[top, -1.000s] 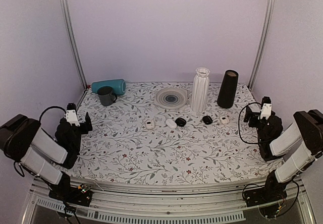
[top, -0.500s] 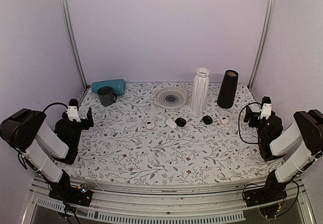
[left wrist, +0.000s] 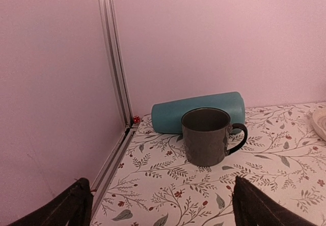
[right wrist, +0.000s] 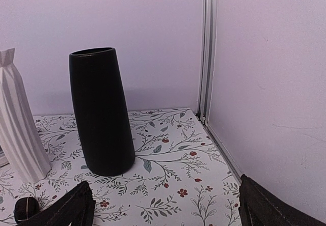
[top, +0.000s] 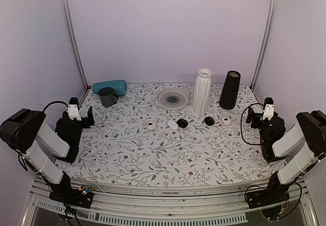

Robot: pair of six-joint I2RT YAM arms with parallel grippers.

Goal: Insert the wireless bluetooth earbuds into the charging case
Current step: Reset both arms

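Left fingers (left wrist: 71, 208) and right fingers (right wrist: 71, 205) were open, empty. The case-like white oval pod (top: 173, 125) could be grasped mistakenly.

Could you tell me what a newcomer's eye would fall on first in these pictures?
The tall white ribbed vase and black vase standing side by side at the back right stand out first. Next come the teal cylinder lying behind a dark mug at back left, and a row of small pods mid-table.
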